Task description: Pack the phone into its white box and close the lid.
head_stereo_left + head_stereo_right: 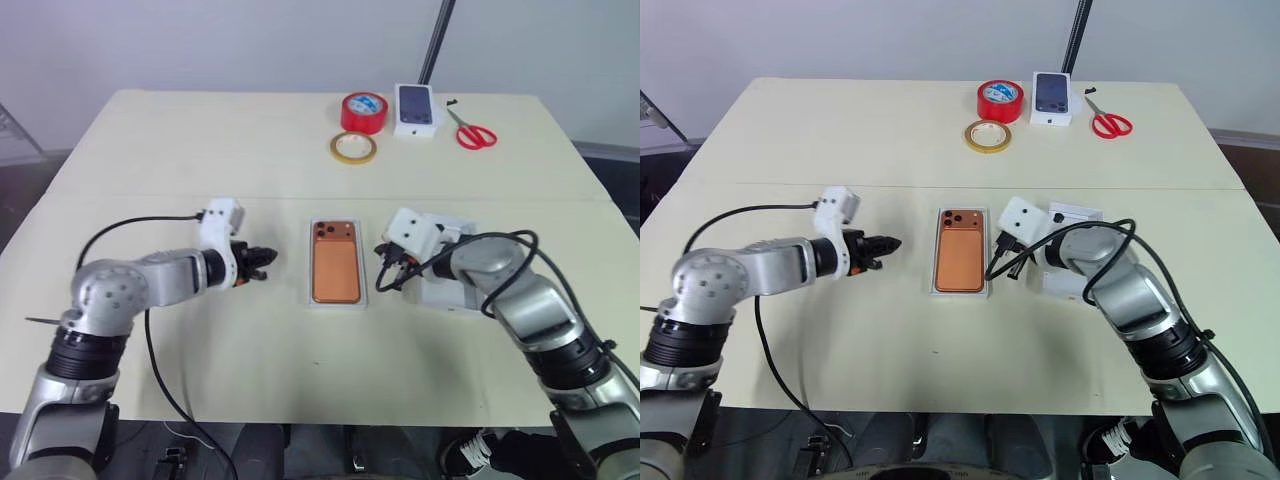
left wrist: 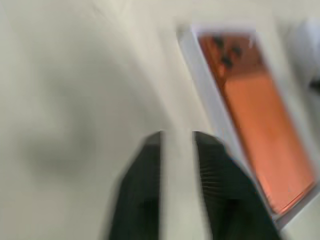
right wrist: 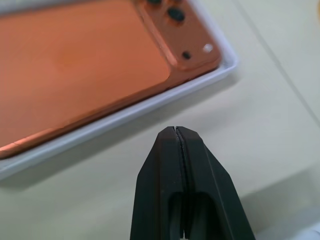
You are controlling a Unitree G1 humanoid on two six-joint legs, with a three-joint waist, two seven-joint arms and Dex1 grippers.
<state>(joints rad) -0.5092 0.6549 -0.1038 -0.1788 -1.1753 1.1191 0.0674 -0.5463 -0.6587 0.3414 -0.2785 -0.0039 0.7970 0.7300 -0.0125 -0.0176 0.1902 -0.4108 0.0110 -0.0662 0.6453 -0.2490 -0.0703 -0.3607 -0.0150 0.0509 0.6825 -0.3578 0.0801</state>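
Left eye view: phone [image 1: 336, 265] lengthwise, cameras far.

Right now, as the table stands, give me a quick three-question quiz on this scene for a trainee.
1. True or false: the phone already lies in the box.
2. On which side of the box is the lid? A: the robot's left. B: the robot's right. C: at the table's far edge.
3. What colour are the handles of the scissors?

Key: 1 true; 2 B; 3 red.
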